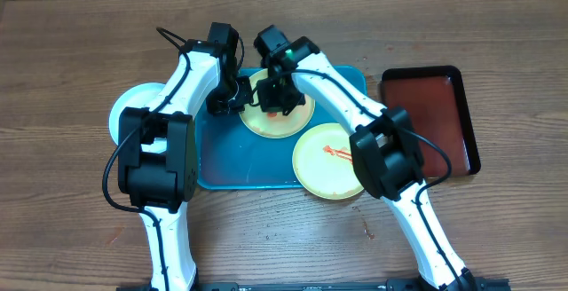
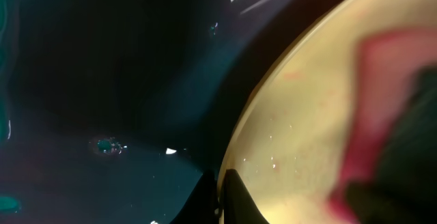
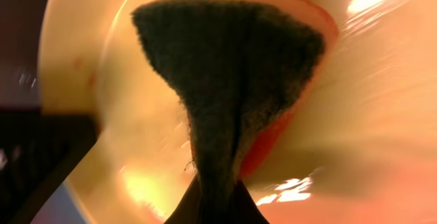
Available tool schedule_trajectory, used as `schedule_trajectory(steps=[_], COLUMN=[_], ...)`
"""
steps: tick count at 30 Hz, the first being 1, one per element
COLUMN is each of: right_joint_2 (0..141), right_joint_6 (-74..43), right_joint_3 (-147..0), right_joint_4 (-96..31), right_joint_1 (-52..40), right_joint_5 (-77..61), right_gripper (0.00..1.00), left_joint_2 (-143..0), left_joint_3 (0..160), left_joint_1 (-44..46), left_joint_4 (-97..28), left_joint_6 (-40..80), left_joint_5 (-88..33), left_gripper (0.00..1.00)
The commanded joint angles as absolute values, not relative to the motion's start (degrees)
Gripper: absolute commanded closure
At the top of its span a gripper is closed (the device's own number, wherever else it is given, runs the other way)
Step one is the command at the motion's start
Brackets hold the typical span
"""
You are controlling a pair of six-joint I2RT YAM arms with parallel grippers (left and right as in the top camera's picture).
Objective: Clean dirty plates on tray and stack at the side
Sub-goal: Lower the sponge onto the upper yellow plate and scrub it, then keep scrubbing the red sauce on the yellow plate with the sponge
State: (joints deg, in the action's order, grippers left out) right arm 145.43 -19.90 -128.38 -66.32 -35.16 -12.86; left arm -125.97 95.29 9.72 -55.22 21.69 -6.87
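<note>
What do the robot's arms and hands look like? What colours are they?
The left arm and right arm are smooth white tubes with chunky black joint blocks. Thin black cables loop beside them. The left hand and right hand are black. A tiny green light glows near the right wrist.

Spotted turquoise tray [image 1: 231, 162] mid-table. Saw yellow-green plate [image 1: 266, 124] flat inside by the far rim, smeared red. Found second yellow-green plate [image 1: 321, 171] overhanging the near-right corner, red-streaked. Noticed pale blue plate [image 1: 124, 109] off the left side, half hidden.
</note>
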Motion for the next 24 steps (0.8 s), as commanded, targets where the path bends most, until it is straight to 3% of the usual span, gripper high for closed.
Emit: schedule_trajectory(steps=[1,7,24], right_joint_2=[148.00,147.30,145.10], right_joint_6=[-19.27,-19.09,-20.86], right_joint_3=[-128.66,-128.77,-128.60], right_joint_4=[-69.01,-73.21,-71.70], right_joint_1=[-35.40,-32.60,-31.31], right_joint_5=[-16.80,-15.79,10.46], right_gripper=[0.96,0.96,0.96], left_joint_2=[-129.12,-129.12,-129.12], left_joint_3=[94.52,94.52,94.52], left_joint_1=[9.50,9.50,9.50], left_joint_4=[-55.64,-55.64,-55.66], left_joint_6=[20.95,20.95,20.95], left_joint_5=[-4.45,-4.45,-4.45], left_gripper=[0.96,0.96,0.96])
